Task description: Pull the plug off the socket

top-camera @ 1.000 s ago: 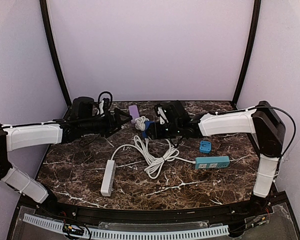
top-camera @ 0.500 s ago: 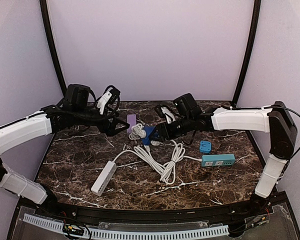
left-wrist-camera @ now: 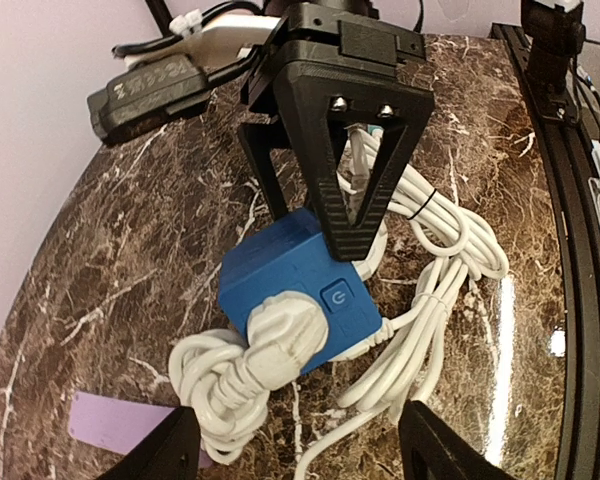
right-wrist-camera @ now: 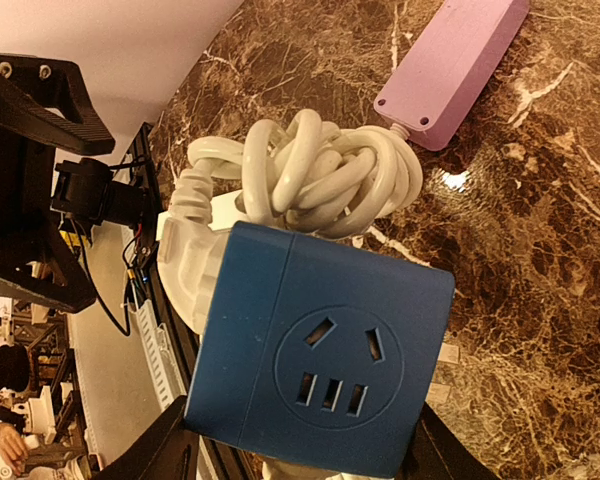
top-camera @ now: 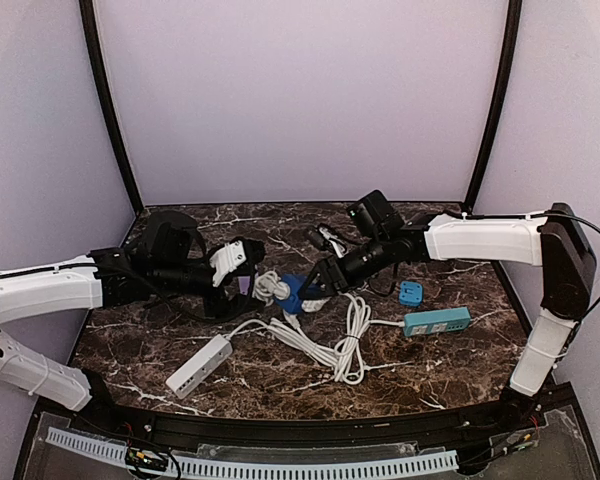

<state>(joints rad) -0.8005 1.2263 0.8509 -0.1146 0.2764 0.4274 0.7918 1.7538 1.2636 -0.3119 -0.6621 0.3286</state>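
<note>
The socket (top-camera: 293,293) is a small bright blue cube held a little above the table. My right gripper (top-camera: 313,287) is shut on it. In the right wrist view the socket (right-wrist-camera: 320,360) fills the space between my right gripper's (right-wrist-camera: 305,455) fingers. A white plug (left-wrist-camera: 280,335) sits in the socket's (left-wrist-camera: 280,270) side, with a knotted white cord (left-wrist-camera: 215,385) hanging from it. My left gripper (left-wrist-camera: 300,460) is open, its fingers spread just short of the plug on either side. In the top view my left gripper (top-camera: 255,268) faces the plug (top-camera: 272,286).
A purple power strip (right-wrist-camera: 450,65) lies left of the socket. A white power strip (top-camera: 200,366) lies front left, its bundled cable (top-camera: 345,340) in the middle. A teal power strip (top-camera: 437,321) and a small blue adapter (top-camera: 411,293) lie at the right.
My right gripper has carried the socket forward. My left arm has closed in on the plug. The white strip and cable bundle were dragged toward the front.
</note>
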